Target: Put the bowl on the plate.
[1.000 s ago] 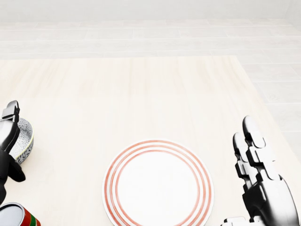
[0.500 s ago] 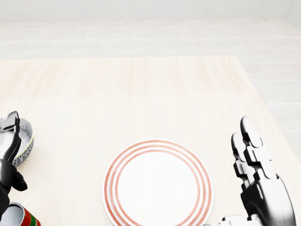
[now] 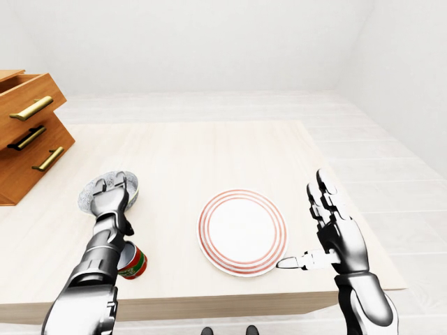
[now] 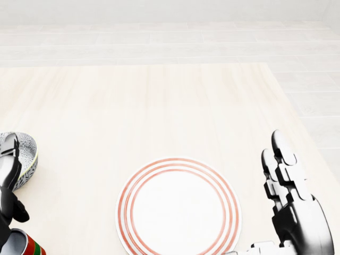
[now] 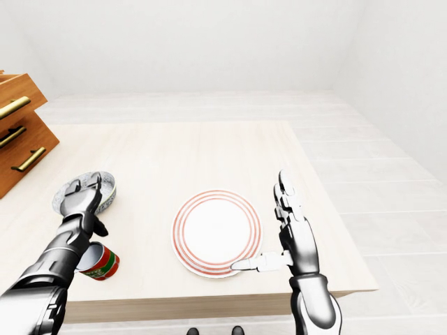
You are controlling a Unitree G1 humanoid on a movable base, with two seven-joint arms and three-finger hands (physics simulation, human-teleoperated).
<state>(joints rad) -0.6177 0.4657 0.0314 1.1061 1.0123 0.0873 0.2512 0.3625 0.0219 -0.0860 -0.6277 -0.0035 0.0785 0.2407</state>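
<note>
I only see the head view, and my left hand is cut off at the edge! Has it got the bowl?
Observer: The left-eye view shows your left hand lying over the rim of the bowl. Whether it grips, I can't tell.
Operator: What's that red thing in the corner?
Observer: A red can with a green stripe, below the bowl in that view.
Operator: Anything further left?
Observer: A wooden drawer unit with brass handles.
</note>
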